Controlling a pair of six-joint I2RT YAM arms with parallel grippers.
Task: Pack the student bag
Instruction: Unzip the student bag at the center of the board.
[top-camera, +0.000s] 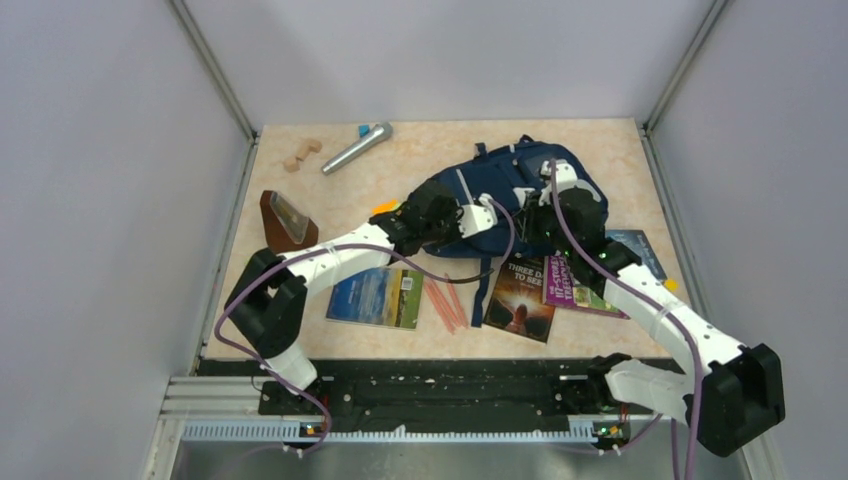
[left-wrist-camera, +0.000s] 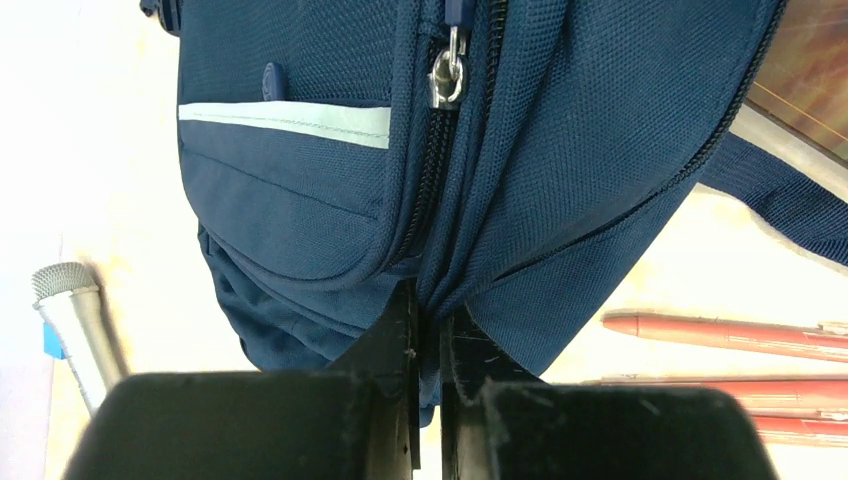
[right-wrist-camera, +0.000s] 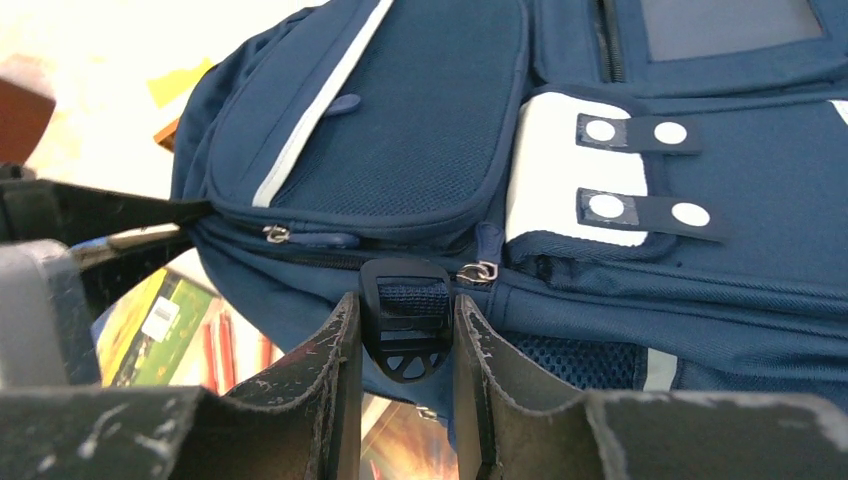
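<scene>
We brace the student bag (top-camera: 497, 172), likely for unzipping.
Our left pincer (left-wrist-camera: 428, 312) pinches its fabric, zipper pull (left-wrist-camera: 447, 78) just ahead; right pincer (right-wrist-camera: 405, 312) clamps the buckle (right-wrist-camera: 405, 338) as anchor.

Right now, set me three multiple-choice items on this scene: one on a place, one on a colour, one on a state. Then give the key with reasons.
1. What sits between the fingers of the right gripper?
A) a pencil
B) a black buckle
C) a microphone

2. What colour is the patch on the front pocket of the student bag?
A) white
B) red
C) yellow

3. How is the left gripper?
A) wide open above the table
B) shut on a book
C) shut on the bag's fabric

Key:
1 B: the right wrist view shows the buckle flanked by both fingers.
2 A: it reads white against the navy.
3 C: its fingers pinch a fold of navy fabric.
</scene>
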